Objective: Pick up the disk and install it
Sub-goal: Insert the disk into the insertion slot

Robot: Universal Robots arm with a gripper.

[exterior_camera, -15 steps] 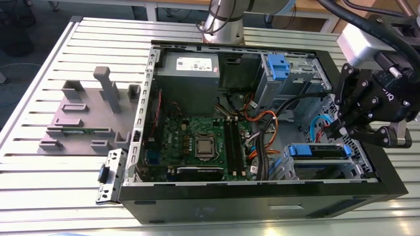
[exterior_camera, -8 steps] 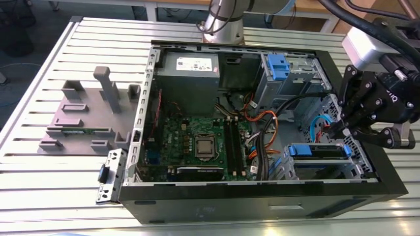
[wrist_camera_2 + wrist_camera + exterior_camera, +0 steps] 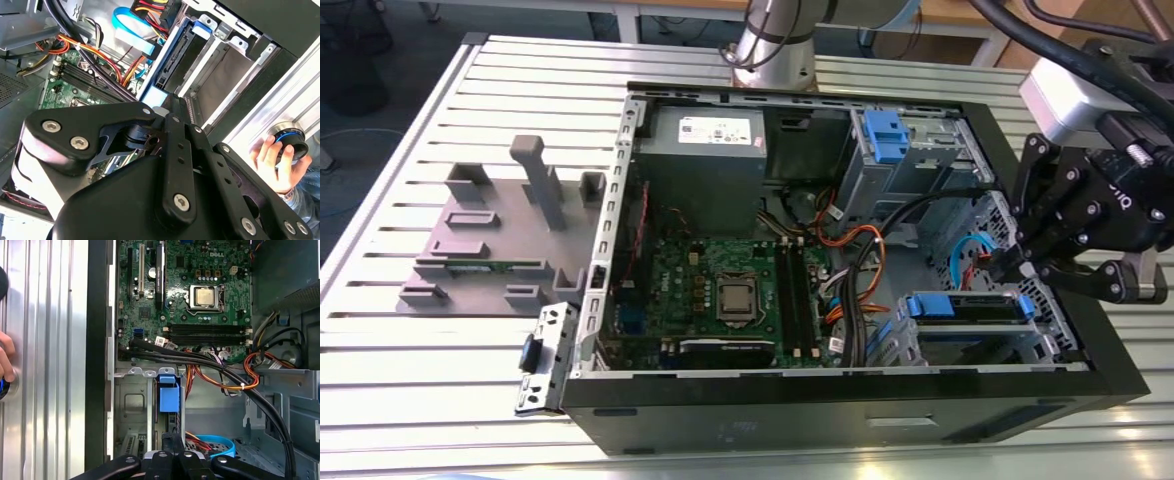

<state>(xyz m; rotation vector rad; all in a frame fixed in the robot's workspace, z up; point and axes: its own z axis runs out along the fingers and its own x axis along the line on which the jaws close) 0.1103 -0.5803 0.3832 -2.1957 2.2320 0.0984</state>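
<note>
Slatted metal desk point(image 3: 400, 340) carried the open computer case point(image 3: 854, 390); the disk point(image 3: 967, 308) was seen seated in the drive cage.

The claw point(image 3: 1027, 265) was placed just beside the disk, at the case's wall on the exterior view's right; it was closed. Pickup was judged done, seating nearly done. Room was tight: cage walls, cables point(image 3: 861, 270) close by, a hand point(image 3: 276, 165) just outside the case.
</note>
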